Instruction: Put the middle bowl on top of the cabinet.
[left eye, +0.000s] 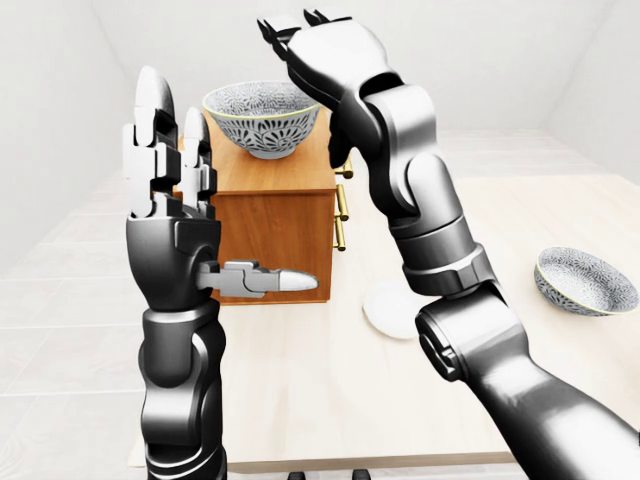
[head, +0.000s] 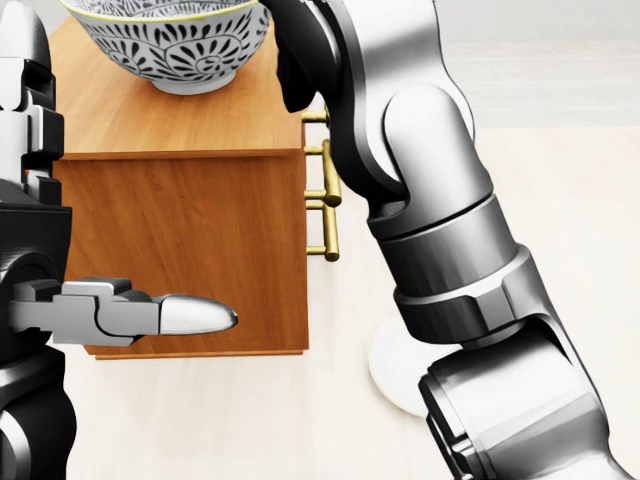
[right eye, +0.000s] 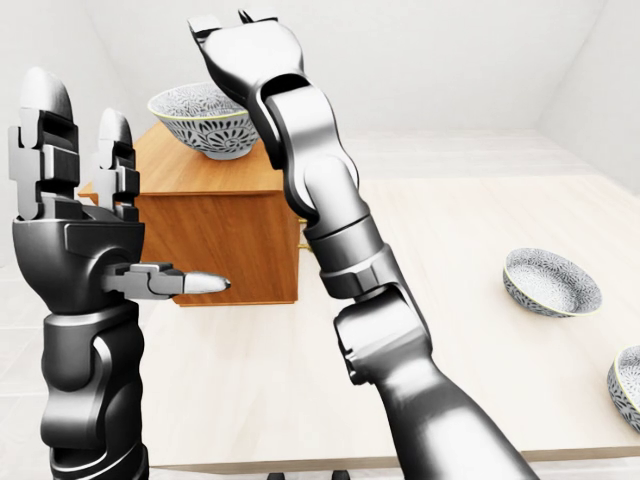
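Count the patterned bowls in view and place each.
3. One black-and-white patterned bowl sits on the wooden cabinet; a second rests on the pale table at the right-eye view's right; a third is cut by that view's right edge. More may be hidden.

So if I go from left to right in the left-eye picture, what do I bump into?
left hand → patterned bowl on top of the cabinet → right hand → white plate → another patterned bowl on the table
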